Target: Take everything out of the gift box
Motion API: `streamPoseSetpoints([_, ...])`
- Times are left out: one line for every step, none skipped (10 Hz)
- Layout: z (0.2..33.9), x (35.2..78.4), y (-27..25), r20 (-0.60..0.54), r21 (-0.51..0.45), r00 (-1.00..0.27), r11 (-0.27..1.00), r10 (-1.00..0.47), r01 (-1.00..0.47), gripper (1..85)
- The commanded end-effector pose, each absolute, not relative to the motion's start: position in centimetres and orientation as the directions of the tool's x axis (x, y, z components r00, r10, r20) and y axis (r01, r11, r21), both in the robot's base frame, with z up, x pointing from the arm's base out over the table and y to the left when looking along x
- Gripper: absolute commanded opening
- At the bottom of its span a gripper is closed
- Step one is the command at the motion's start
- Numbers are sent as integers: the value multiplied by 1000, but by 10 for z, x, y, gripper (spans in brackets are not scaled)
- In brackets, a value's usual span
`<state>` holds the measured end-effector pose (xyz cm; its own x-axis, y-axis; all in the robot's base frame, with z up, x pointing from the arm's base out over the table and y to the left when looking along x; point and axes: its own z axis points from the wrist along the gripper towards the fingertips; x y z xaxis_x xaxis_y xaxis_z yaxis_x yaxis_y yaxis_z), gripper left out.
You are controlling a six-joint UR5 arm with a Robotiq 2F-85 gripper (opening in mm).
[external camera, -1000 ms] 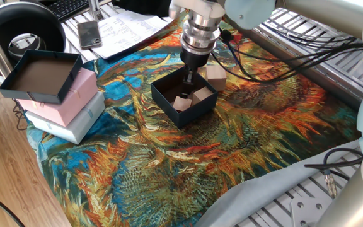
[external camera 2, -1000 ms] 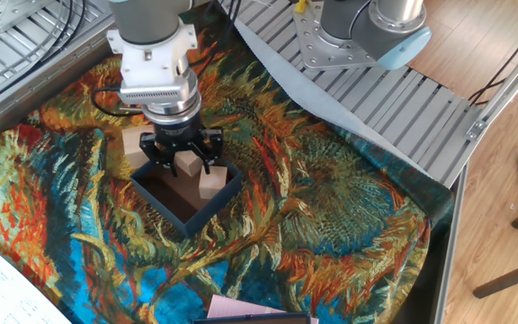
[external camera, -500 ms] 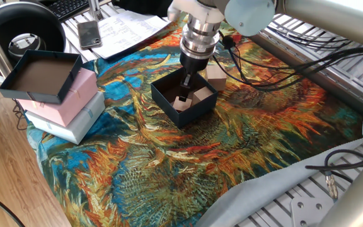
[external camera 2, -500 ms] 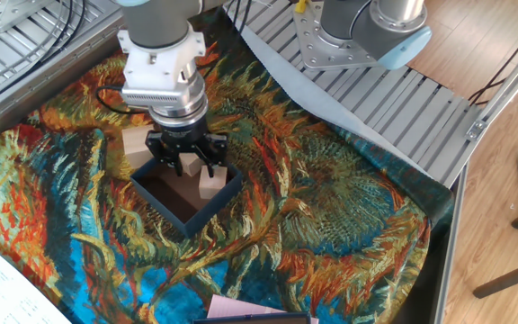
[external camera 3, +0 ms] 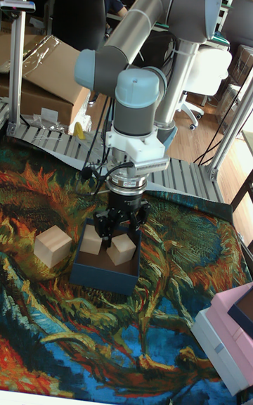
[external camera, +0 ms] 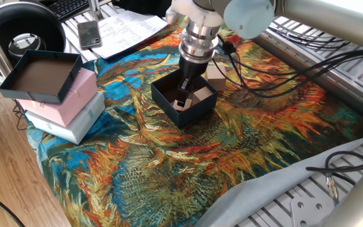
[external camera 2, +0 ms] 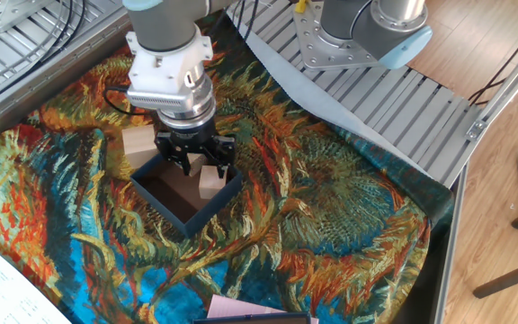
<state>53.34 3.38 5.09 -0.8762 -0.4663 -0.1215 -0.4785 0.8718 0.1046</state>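
Observation:
The navy gift box (external camera: 169,108) (external camera 2: 201,212) (external camera 3: 105,280) sits on the sunflower cloth. Two tan cubes lie inside it: one (external camera: 201,95) (external camera 2: 210,181) (external camera 3: 121,249) toward the box's side, the other (external camera: 180,104) (external camera 3: 90,240) next to it. A third cube (external camera: 217,77) (external camera 2: 138,143) (external camera 3: 53,247) rests on the cloth just outside the box. My gripper (external camera: 183,93) (external camera 2: 194,160) (external camera 3: 118,226) points straight down, fingers spread and dipped inside the box walls, straddling a cube. I see no contact between fingers and cube.
At the left a dark lid (external camera: 40,75) lies on a pink box (external camera: 77,94) stacked on a white box (external camera: 74,125). A phone (external camera: 90,33) and papers (external camera: 128,28) lie behind. Cables (external camera: 282,57) trail beside the arm. The pink box (external camera 3: 235,320) also shows in the tall view.
The gripper has shifted sideways along the box and gone lower into it, its open fingers now down among the cubes. The cubes have not moved.

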Motion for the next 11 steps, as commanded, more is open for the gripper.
streamPoseSetpoints([47, 531, 45, -128, 117, -890, 884, -439, -453, 600])
streamPoseSetpoints([46, 531, 46, -128, 115, -891, 886, -436, -450, 597])
streamPoseSetpoints([45, 532, 45, -127, 112, -890, 885, -438, -451, 597])
streamPoseSetpoints([45, 533, 44, -131, 108, -890, 887, -436, -450, 597])
streamPoseSetpoints([43, 537, 41, -135, 94, -889, 888, -437, -451, 597])
streamPoseSetpoints([40, 541, 36, -141, 76, -881, 883, -451, -464, 597])
streamPoseSetpoints([38, 542, 34, -147, 74, -876, 879, -459, -472, 597])
streamPoseSetpoints([37, 543, 33, -149, 74, -875, 877, -461, -475, 593])
streamPoseSetpoints([35, 544, 29, -145, 61, -870, 874, -471, -483, 590])
streamPoseSetpoints([34, 545, 25, -142, 46, -866, 870, -480, -490, 587])
streamPoseSetpoints([33, 546, 22, -140, 35, -861, 866, -489, -498, 580])
